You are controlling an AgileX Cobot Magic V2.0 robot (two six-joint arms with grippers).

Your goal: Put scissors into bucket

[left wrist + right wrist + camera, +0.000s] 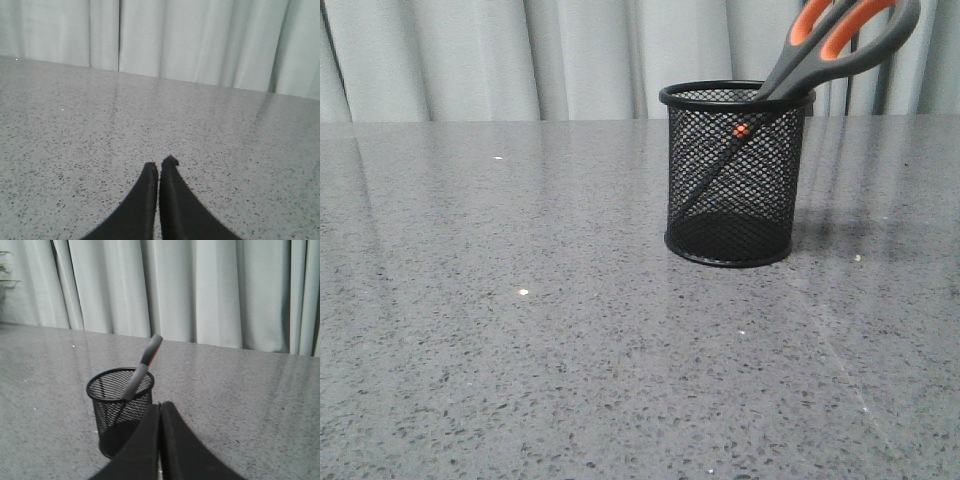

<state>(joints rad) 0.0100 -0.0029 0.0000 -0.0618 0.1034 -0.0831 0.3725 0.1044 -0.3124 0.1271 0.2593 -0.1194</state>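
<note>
The bucket (732,175), a black wire-mesh cup, stands upright on the grey speckled table right of centre in the front view. The scissors (840,40) stand in it blades down, leaning on the rim, grey handles with orange-lined loops sticking out up and to the right. In the right wrist view the bucket (120,407) and the scissors' handle (145,362) show just beyond my right gripper (160,405), which is shut and empty. My left gripper (160,164) is shut and empty over bare table. Neither gripper shows in the front view.
The grey speckled table (520,330) stretches to a pale curtain (520,55) at the back. A green plant leaf (5,270) shows at the far edge in the right wrist view.
</note>
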